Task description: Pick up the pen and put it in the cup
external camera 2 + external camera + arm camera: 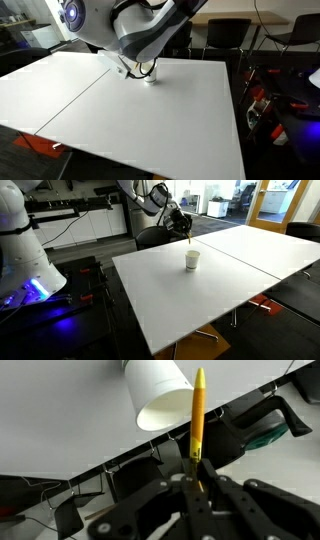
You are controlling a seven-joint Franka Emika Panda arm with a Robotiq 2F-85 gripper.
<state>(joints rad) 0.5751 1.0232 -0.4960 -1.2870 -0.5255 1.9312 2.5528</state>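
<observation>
The gripper (196, 476) is clamped on 1 pen (198, 415), which hangs below it, with the white cup (191, 259) lower and off to one side.

Cup (191, 259) standing on the table (170, 305); pen (190, 243) tilted, higher than the cup and off to its side, clamped in the gripper (186, 231) overhead.

Two white tables (190, 300) stand pushed together with a seam (245, 252) between them, on a dark floor (100, 310). Black chairs (150, 237) sit along the far side. White cabinets (95, 222) line the back wall, daylight comes through glass panels (275, 198), and a blue-violet glow (35, 308) pools low down
</observation>
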